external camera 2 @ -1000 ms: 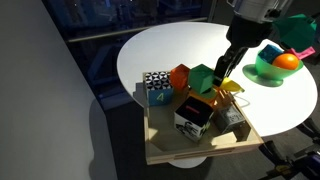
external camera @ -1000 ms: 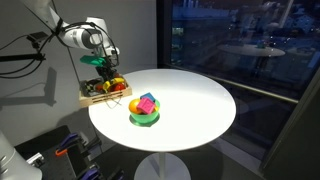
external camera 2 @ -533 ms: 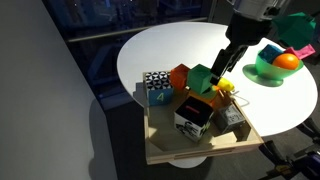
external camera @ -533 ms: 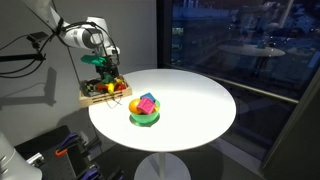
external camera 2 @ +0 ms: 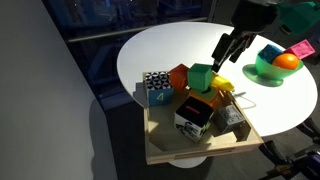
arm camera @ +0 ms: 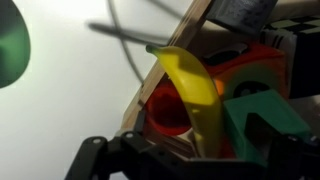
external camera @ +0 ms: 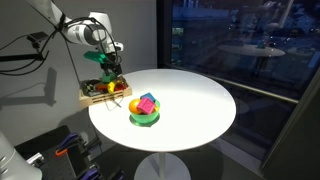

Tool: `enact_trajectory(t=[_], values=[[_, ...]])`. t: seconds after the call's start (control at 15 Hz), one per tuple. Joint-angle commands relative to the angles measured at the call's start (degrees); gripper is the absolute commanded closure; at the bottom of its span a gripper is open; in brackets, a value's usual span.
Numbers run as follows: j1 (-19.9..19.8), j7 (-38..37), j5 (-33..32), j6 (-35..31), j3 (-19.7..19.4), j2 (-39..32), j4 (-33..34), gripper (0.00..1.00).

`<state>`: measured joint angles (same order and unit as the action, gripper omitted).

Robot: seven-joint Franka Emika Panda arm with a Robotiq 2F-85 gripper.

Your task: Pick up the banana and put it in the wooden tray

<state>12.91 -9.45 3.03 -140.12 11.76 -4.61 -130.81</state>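
Note:
The yellow banana (external camera 2: 222,85) lies in the wooden tray (external camera 2: 176,150) among toy blocks, at the side nearest the table. In the wrist view the banana (arm camera: 190,85) slants over the tray's light-wood rim (arm camera: 168,68), one tip poking out above the white table. My gripper (external camera 2: 228,47) hangs open a little above it, with nothing between its fingers. In an exterior view the gripper (external camera: 106,63) is above the tray (external camera: 90,98) at the table's edge. In the wrist view the two open dark fingers of the gripper (arm camera: 185,165) show.
The tray also holds a green block (external camera 2: 203,77), an orange block (external camera 2: 180,76), a checkered cube (external camera 2: 155,87) and other cubes. A green bowl (external camera 2: 272,68) with a round orange fruit (external camera 2: 287,61) and a pink block (external camera 2: 300,48) stands on the round white table (external camera 2: 170,45).
The gripper was shut on the banana low over the tray. It has opened, let the banana go and risen; the banana stays in the tray.

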Motion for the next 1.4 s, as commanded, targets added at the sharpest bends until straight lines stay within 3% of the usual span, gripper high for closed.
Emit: enact_trajectory(t=[0.0,0.93,1.33], values=[[-1.06,-2.79,0.67,2.64,-0.99,2.86,-0.1,0.0],[-5.97,-11.89,-2.52,11.25,-4.81,7.18,-0.29,0.0],[-6.95,-11.43,-1.93,19.82,-5.63,8.26,0.05,0.0]])
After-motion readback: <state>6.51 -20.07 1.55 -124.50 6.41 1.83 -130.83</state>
